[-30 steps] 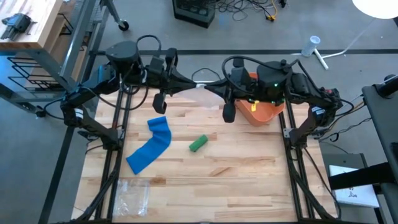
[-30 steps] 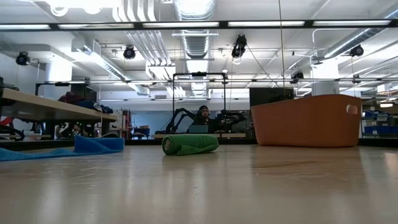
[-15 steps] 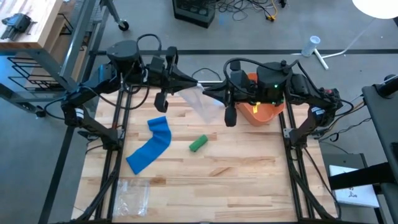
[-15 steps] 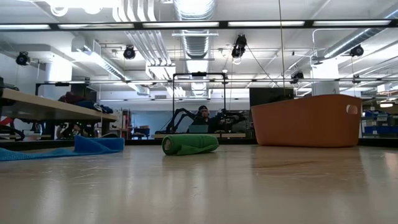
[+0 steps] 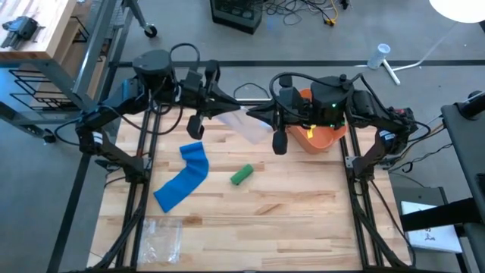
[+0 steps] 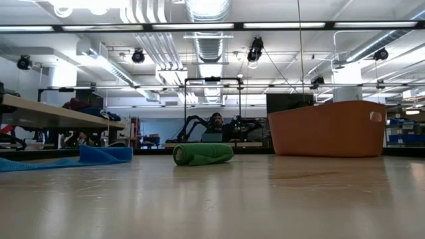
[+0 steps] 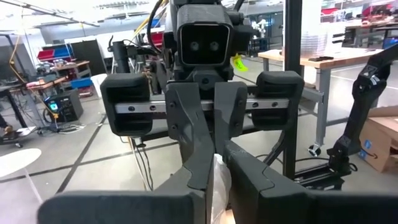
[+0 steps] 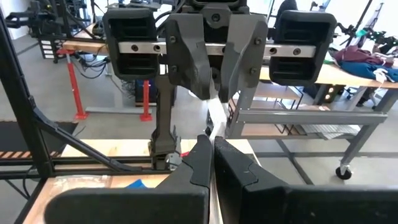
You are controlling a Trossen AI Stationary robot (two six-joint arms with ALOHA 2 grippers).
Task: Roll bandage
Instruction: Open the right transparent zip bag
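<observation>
- Your blue bandage [image 5: 184,179] is lying unrolled and flat on the left half of the wooden table [image 5: 288,220], running diagonally, with one end curling up slightly nearest the left arm.
- It is looking soft, light and floppy, so it will likely bunch and slide on the wood; taking hold at the curled end and pinning the far end should suit it best.
- A green bandage roll [image 5: 242,175] is sitting already rolled just to the right of the blue one, apart from it.
- Your left gripper [image 5: 231,107] and right gripper [image 5: 256,113] are meeting above the table's back edge, both pinching a clear plastic bag [image 5: 244,125] that is hanging between them; both pairs of fingers are closed on it.
- An orange bin [image 5: 319,135] is standing under the right arm.
- More clear plastic wrap [image 5: 161,236] is lying at the front left corner.
</observation>
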